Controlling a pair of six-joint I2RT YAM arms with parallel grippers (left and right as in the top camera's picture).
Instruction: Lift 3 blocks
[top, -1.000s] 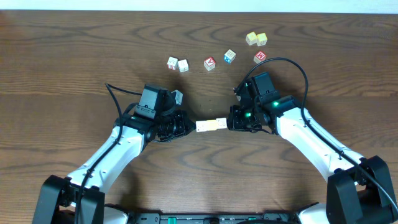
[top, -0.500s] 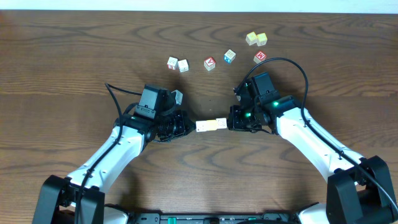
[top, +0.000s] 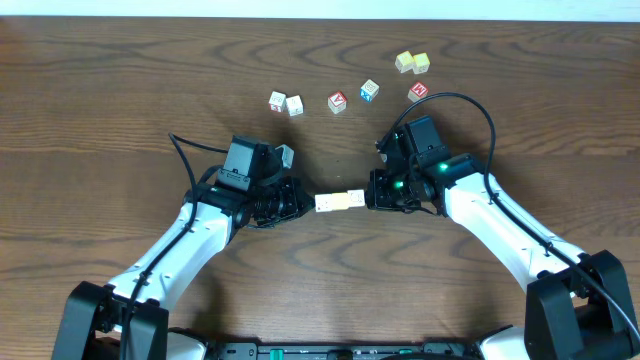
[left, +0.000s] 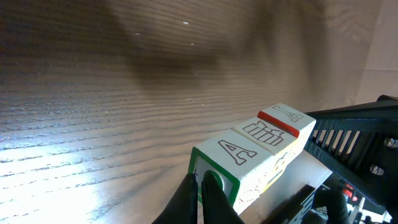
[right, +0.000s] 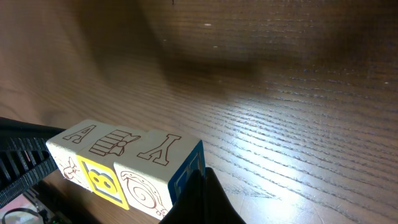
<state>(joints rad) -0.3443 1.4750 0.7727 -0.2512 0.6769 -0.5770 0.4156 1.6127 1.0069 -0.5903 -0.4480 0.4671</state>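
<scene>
Left hand (left: 200, 185): fingers pressed together, tip butted against the green-edged end of the blocks (top: 340, 201). Right hand (right: 200, 186): also closed, pushing on the blue-faced opposite end. The three blocks form one row between the tips, squeezed endwise so pressure holds them. The row looks clear of the counter (top: 120, 100). Spare cubes (top: 338, 101) lie behind the row.

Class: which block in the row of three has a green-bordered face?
The end block nearest the left gripper; the far end block shows red instead.
</scene>
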